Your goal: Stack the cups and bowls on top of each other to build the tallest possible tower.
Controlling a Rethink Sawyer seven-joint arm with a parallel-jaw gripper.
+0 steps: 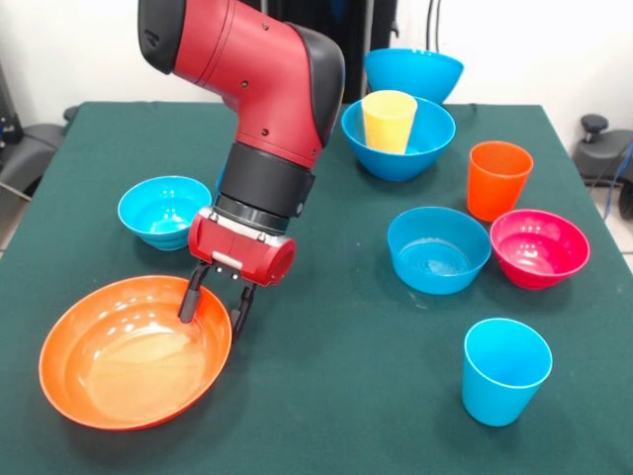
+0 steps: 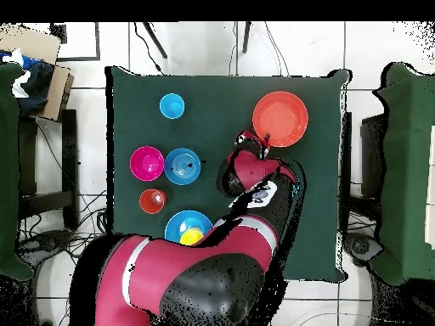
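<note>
Dark green cloth covers the table (image 1: 326, 376), and we read it from the camera's edge toward the robot's edge. Nearest the camera, at the front view's left corner, we see the wide shallow glossy orange plastic bowl (image 1: 119, 381), upright. The red and black arm's gripper (image 1: 215, 305) straddles its rim, one black finger (image 1: 187, 300) dipping inside the bowl and the other just outside, spread apart with the rim between them; we cannot tell whether they pinch the rim. Toward the right of that same near edge stands the light blue glossy plastic tumbler (image 1: 504, 370), upright and alone. Further in, the medium light blue plastic bowl (image 1: 438, 249) sits just beside the magenta-red plastic bowl (image 1: 539, 247), nearly touching. Behind them, near the right edge, the orange plastic tumbler (image 1: 497, 179) stands upright. Across the table, by the left edge, we see the small cyan plastic bowl (image 1: 163, 210), partly behind the arm. Toward the robot's edge, the yellow plastic tumbler (image 1: 388, 121) stands upright inside a large blue plastic bowl (image 1: 427, 148), and a second large blue bowl (image 1: 413, 72) sits behind it, farthest from the camera.
</note>
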